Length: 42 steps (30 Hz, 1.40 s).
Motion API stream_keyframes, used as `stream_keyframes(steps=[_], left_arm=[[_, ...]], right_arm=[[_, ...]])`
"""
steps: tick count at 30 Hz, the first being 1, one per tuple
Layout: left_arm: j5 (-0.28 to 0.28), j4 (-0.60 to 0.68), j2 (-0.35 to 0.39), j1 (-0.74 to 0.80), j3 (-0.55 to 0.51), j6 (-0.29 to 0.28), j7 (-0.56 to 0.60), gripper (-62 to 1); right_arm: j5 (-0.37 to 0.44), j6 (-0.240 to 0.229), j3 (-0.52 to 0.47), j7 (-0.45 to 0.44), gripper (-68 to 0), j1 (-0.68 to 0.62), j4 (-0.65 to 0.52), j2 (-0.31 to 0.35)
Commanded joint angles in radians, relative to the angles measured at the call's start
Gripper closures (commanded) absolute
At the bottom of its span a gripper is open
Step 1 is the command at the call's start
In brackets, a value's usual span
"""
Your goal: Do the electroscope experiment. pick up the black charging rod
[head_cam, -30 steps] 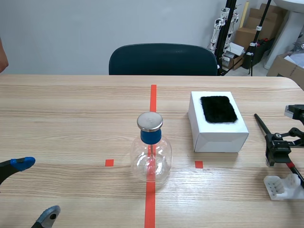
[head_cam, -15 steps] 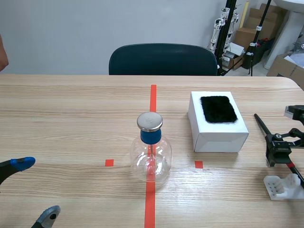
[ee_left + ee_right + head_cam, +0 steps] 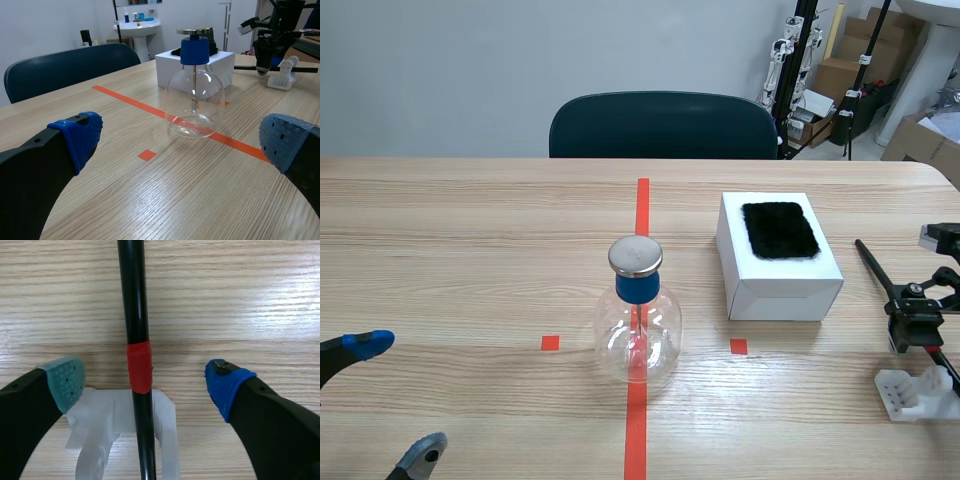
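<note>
R gripper [image 3: 145,380] spread wide, straddling rod [image 3: 134,300], pads clear of it. Rod lies on white stand [image 3: 167,425], near table's right edge, beyond box [image 3: 775,285]. Gap each side shows only in R wrist view. L gripper [image 3: 180,140] spread, empty.

The left gripper [image 3: 398,398] hangs well above the table and the right gripper [image 3: 146,381] hangs low, both with fingers spread wide.

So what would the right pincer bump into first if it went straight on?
Probably the thin black rod with the red tape band, lying between the open fingers of the right pincer, on a white plastic stand. Depth is unclear.
</note>
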<state>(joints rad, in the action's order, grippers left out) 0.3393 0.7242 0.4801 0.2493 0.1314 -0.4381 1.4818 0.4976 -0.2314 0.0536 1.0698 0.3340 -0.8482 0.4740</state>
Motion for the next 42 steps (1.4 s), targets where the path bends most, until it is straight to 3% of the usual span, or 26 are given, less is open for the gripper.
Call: stream_keyframes(steps=[1,11,18,24,31,36,42], left_arm=[[-0.011,0.014,0.008,0.000,-0.008,0.000,0.013,-62.3],[-0.011,0.014,0.008,0.000,-0.008,0.000,0.013,-62.3],[-0.011,0.014,0.008,0.000,-0.008,0.000,0.013,-62.3],[-0.011,0.014,0.008,0.000,-0.008,0.000,0.013,-62.3],[-0.011,0.014,0.008,0.000,-0.008,0.000,0.013,-62.3],[-0.011,0.014,0.008,0.000,-0.008,0.000,0.013,-62.3],[-0.011,0.014,0.008,0.000,-0.008,0.000,0.013,-62.3]], right_arm=[[0.000,0.000,-0.009,-0.007,-43.8,0.008,-0.016,0.019],[0.000,0.000,-0.009,-0.035,-34.8,0.008,-0.016,0.019],[0.000,0.000,-0.009,-0.045,-33.2,0.008,-0.016,0.019],[0.000,0.000,-0.009,-0.045,-21.8,0.005,-0.016,0.019],[0.000,0.000,-0.009,-0.045,-13.6,-0.002,-0.016,0.019],[0.000,0.000,-0.009,-0.045,-0.7,-0.002,-0.016,0.019],[0.000,0.000,-0.009,-0.045,0.2,-0.002,-0.016,0.019]])
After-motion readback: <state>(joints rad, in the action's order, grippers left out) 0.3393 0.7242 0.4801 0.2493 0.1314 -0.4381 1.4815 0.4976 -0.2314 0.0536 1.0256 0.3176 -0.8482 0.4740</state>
